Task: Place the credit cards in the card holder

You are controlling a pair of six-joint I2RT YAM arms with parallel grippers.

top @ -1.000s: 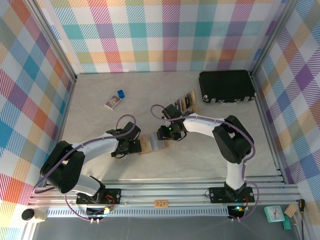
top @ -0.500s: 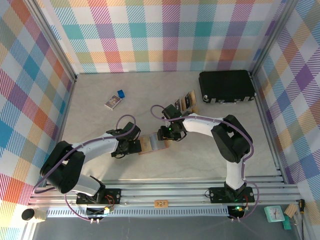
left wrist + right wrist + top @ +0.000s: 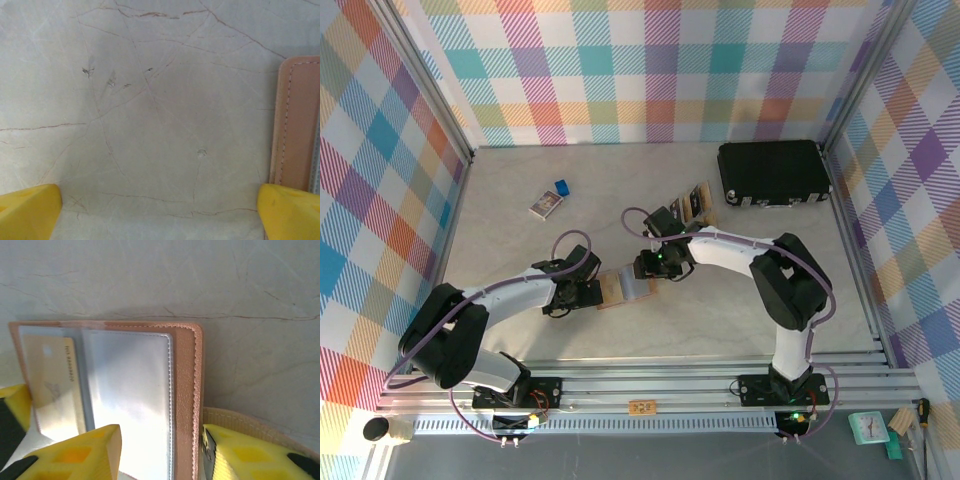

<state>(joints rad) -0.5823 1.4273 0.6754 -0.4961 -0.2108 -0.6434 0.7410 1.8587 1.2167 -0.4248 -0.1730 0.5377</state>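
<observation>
Evidently the left claw (image 3: pixel 160 212) gapes wide over bare desk (image 3: pixel 150 100), the card holder (image 3: pixel 297 130) just beside one fingertip (image 3: pixel 290 212). The right claw (image 3: pixel 161 450) stands apart astride the open holder's leather edge, a gold credit card (image 3: pixel 50 375) sleeved near it.

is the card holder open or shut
Open: the card holder lies spread flat, clear sleeves facing up, a gold card tucked in one.

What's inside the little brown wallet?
One gold card sits in a clear pocket of the card holder. The next pocket is too shiny to tell. The lower part is covered by the right gripper's yellow fingers.
</observation>
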